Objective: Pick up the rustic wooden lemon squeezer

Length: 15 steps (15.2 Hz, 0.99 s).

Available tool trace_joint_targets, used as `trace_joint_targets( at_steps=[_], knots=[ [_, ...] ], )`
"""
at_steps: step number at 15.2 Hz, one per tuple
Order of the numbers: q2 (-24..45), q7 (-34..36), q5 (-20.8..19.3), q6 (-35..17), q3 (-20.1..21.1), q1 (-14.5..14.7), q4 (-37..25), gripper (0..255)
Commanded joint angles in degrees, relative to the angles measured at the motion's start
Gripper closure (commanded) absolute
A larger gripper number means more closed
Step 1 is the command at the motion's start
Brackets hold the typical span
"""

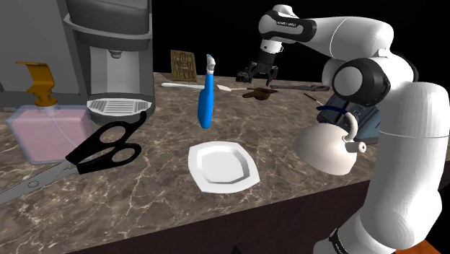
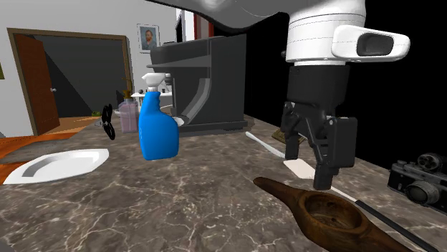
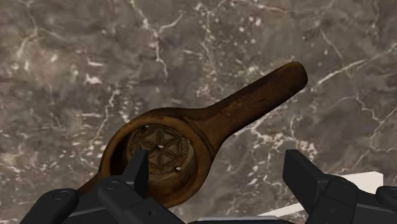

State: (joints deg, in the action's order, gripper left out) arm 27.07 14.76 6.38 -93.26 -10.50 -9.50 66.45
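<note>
In the second exterior view, a white plate (image 2: 57, 163) sits on the marble desk (image 2: 143, 207), then a blue spray bottle (image 2: 157, 129). Further right the brown wooden squeezer (image 2: 329, 211) lies flat. The black fingers (image 2: 326, 165) hang just above it, spread apart, holding nothing.

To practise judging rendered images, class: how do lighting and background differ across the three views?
Shoulder view: black area behind the counter; white plate brightest. Second exterior view: black area at right, lemon squeezer dark brown. Wrist view: even light, marble veins and the squeezer's carved star crisp, no glare.
</note>
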Motion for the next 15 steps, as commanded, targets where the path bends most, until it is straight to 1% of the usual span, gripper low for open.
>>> trace_joint_targets(
  at_steps=[1,8,10,11,15],
  knots=[
    [4.43,0.25,0.98,2.18,-0.06,-1.25,-6.55,0],
    [2.92,-0.08,0.8,-4.6,-0.05,-0.61,1.78,0],
    [2.91,-0.08,0.8,-4.61,-0.05,-0.61,1.78,0],
    [2.96,-0.07,0.8,-4.65,-0.04,-0.6,1.78,255],
    [2.96,-0.07,0.8,-4.64,-0.04,-0.6,1.78,255]
  ],
)
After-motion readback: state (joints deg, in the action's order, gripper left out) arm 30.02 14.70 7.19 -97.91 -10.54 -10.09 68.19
